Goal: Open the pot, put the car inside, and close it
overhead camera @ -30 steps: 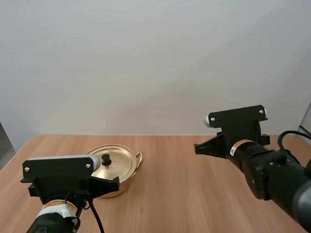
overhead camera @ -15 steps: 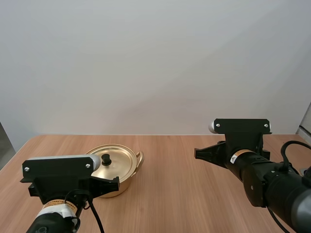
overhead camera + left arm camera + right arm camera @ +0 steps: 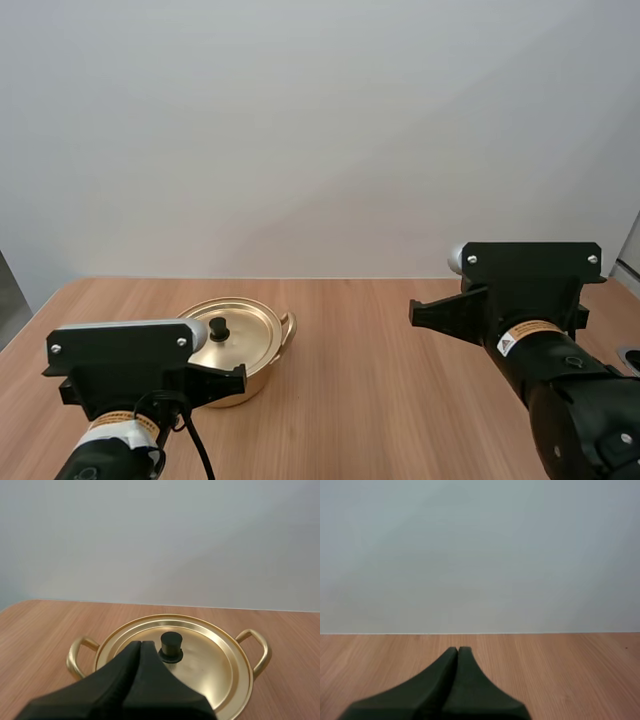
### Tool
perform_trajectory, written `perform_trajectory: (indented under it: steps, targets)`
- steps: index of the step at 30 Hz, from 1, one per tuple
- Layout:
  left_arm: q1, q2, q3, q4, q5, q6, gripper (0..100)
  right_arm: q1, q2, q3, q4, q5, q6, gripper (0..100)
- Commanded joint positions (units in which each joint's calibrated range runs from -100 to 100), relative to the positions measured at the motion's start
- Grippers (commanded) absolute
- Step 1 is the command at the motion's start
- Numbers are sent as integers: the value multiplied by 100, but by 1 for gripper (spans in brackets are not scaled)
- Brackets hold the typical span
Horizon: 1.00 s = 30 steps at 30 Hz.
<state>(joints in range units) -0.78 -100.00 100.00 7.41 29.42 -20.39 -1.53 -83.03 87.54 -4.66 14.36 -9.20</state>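
A gold pot (image 3: 245, 345) with a flat lid and a black knob (image 3: 218, 328) stands on the wooden table at the left. The lid (image 3: 200, 655) is on, with a handle at each side of the pot. My left gripper (image 3: 140, 645) is shut, its tips just short of the black knob (image 3: 171, 646) and a little above the lid. My right gripper (image 3: 457, 650) is shut on nothing and points over bare table toward the back wall. In the high view both arms sit low at the front, the right arm (image 3: 540, 330) well to the right of the pot.
The wooden table (image 3: 360, 380) runs bare between the pot and the right arm. Its back edge meets a plain white wall.
The right arm has drawn back toward the front right and risen a little. The left arm and the pot have not moved.
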Motion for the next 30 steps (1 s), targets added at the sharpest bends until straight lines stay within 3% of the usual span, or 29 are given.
perform_trajectory:
  steps: [1, 8, 21, 30]
  targets:
    - [2, 0, 0, 7, 8, -1, 0, 1, -828, 4, -27, 816, 1, 0]
    - [2, 0, 0, 7, 8, -1, 0, 1, -1573, 4, -27, 1547, -8, 0]
    - [2, 0, 0, 7, 8, -1, 0, 1, -1697, 30, 61, 2636, -8, 0]
    - [2, 0, 0, 7, -9, -1, 0, 1, -1697, 823, -37, 2185, -8, 0]
